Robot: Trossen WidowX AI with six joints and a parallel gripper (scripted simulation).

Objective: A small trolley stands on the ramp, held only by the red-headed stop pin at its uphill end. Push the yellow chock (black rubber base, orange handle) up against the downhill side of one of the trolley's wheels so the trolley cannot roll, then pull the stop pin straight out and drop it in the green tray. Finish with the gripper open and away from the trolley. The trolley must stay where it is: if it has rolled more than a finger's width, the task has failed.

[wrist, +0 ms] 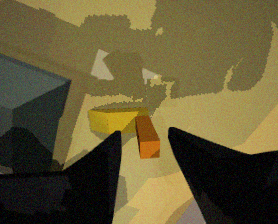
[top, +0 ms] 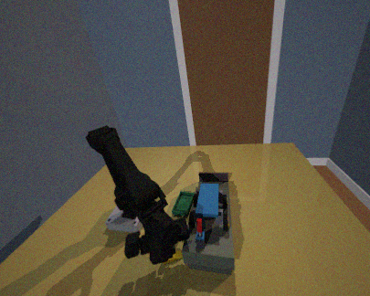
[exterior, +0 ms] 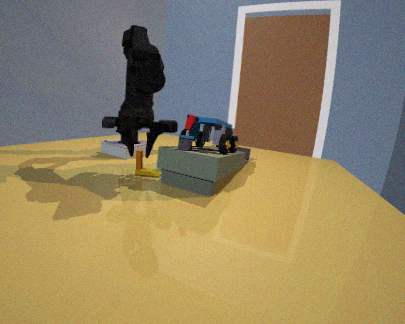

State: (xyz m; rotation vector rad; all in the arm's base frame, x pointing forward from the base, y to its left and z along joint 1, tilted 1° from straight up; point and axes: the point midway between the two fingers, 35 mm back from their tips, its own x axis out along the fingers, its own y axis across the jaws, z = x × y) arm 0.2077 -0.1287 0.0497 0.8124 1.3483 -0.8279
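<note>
The yellow chock point(top: 174, 257) point(exterior: 149, 172) point(wrist: 114, 121) lies on the table beside the ramp's near end, its orange handle point(exterior: 139, 161) point(wrist: 148, 140) standing upright. My gripper point(exterior: 140, 155) point(wrist: 144, 134) is open and empty, pointing down just above the handle, which shows between the fingertips in the wrist view. The blue trolley point(top: 208, 200) point(exterior: 212, 121) stands on the grey ramp point(top: 209, 259) point(exterior: 188, 166). The red-headed stop pin point(top: 199, 225) point(exterior: 190, 122) stands upright at the trolley's near end. The green tray point(top: 184, 204) lies left of the ramp in the top view.
A white object point(top: 122, 222) point(exterior: 117, 148) sits on the table behind the arm. The ramp's side wall point(wrist: 37, 135) rises close to the left finger in the wrist view. A raised dark end piece point(top: 213, 177) stands at the ramp's far end.
</note>
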